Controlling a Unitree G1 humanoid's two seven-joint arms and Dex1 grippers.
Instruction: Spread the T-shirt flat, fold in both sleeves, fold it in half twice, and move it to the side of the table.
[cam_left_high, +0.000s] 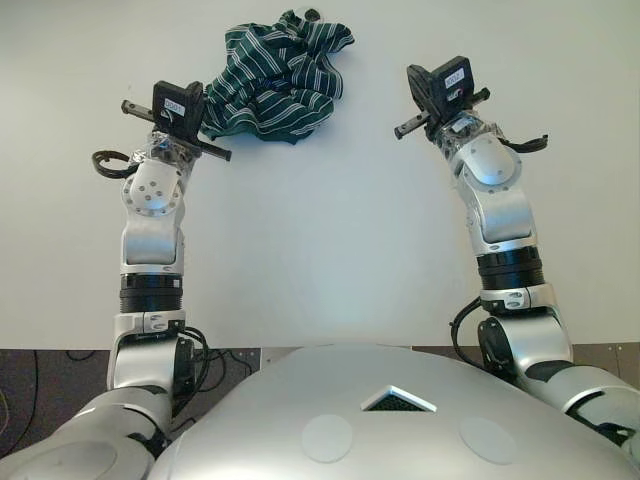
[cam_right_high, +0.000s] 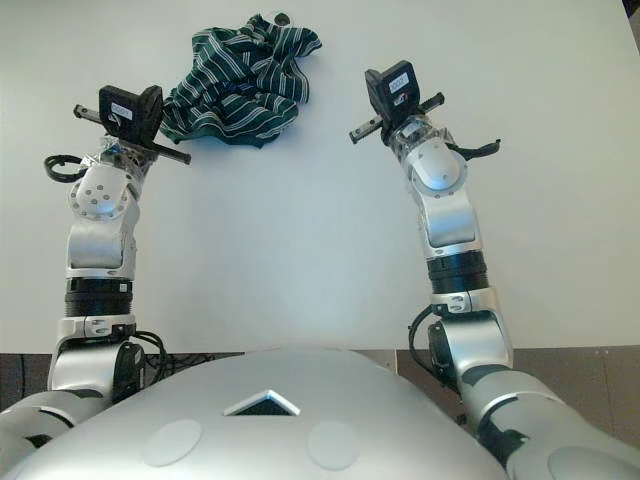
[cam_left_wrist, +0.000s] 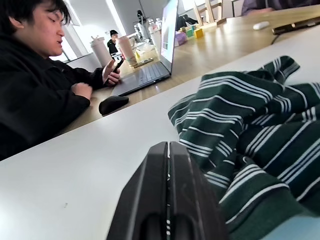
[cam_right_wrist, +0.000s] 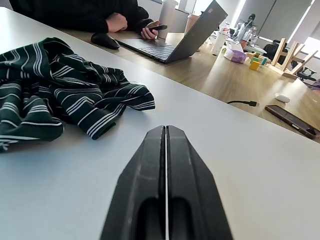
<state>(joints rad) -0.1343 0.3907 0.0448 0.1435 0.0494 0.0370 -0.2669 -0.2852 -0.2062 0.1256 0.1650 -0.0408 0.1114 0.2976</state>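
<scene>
Your T-shirt (cam_left_high: 275, 85) lies crumpled at the worktop's (cam_left_high: 330, 240) 12 o'clock. The left gripper (cam_left_wrist: 168, 146) sits just beside its 8 o'clock, the right gripper (cam_right_wrist: 165, 129) near its 3 o'clock. Both have fingers (cam_right_wrist: 145, 165) pressed together.

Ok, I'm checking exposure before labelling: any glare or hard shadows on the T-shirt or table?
Left eye view: the table is evenly lit, and the T-shirt casts only a soft, thin shadow. Left wrist view: the windows behind glare white, while the left end effector reads dark in front. Right wrist view: no hard shadows on the table.
</scene>
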